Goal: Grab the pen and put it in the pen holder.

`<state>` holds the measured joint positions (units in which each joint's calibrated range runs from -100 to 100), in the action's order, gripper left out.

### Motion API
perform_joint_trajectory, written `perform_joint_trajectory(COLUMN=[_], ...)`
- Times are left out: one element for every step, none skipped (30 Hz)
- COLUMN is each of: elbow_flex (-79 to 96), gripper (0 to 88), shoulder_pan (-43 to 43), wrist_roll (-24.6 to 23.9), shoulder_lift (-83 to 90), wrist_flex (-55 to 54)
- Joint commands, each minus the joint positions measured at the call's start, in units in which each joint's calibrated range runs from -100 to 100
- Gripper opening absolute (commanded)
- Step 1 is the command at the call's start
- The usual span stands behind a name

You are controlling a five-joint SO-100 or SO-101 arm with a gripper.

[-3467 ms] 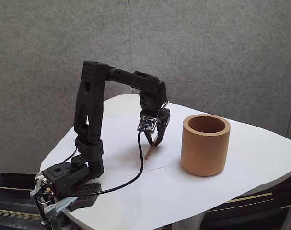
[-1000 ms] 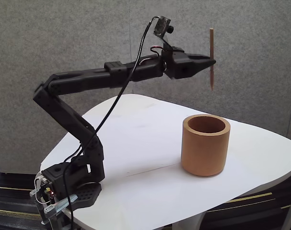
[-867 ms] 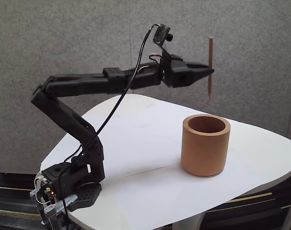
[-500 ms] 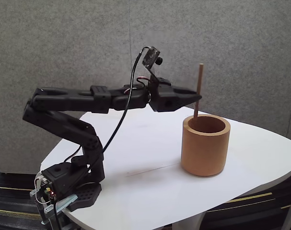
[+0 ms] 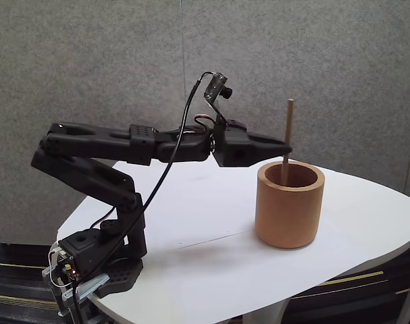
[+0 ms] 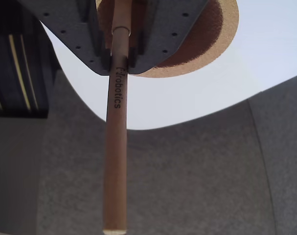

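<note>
Upright wooden pen, lower end inside tan pen holder

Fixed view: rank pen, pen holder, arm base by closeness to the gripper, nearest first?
1. pen: clamped upright in the gripper, its lower end inside the cup mouth.
2. pen holder: directly beneath the fingertips, standing on the white table.
3. arm base: far left, at the table's near-left edge.

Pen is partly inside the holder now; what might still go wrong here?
The gripper is shut on the pen just above the pen holder, so descending further may knock its fingers against the rim. The pen's lower end sits near the front wall; on release it will probably tip and lean there.
</note>
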<state>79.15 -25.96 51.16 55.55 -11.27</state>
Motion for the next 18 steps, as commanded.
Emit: perform_joint_trajectory(elbow_flex=[-3.88,-4.96,-5.96,-7.04,-8.39,-9.30,-10.29,-11.01,-11.46,-11.73,-11.73,-11.64,-11.46,-11.28,-11.19,-11.10,-11.01,-10.92], gripper=[0.4,0.4,0.4,0.4,0.4,0.4,0.4,0.4,0.4,0.4,0.4,0.4,0.4,0.4,0.4,0.4,0.4,0.4], shoulder_pan=[-0.46,-0.46,-0.46,-0.46,-0.46,-0.39,-0.32,-0.17,-0.10,-0.02,0.05,0.12,0.12,0.27,0.71,1.00,1.22,1.44], wrist_roll=[0.25,0.25,0.25,0.20,0.04,-0.07,-0.12,-0.12,-0.12,-0.12,-0.12,-0.12,-0.12,-0.12,-0.17,-0.17,-0.17,-0.17], shoulder_lift=[-4.27,-5.81,-7.44,-8.98,-10.69,-11.83,-13.13,-14.19,-15.00,-15.65,-15.98,-16.06,-16.06,-16.06,-16.14,-16.14,-16.22,-16.55], wrist_flex=[-1.02,-1.02,-1.02,-1.02,-1.02,-1.02,-1.02,-1.02,-1.02,-1.02,-1.02,-1.02,-1.02,-1.02,-1.02,-1.02,-0.93,-0.93])
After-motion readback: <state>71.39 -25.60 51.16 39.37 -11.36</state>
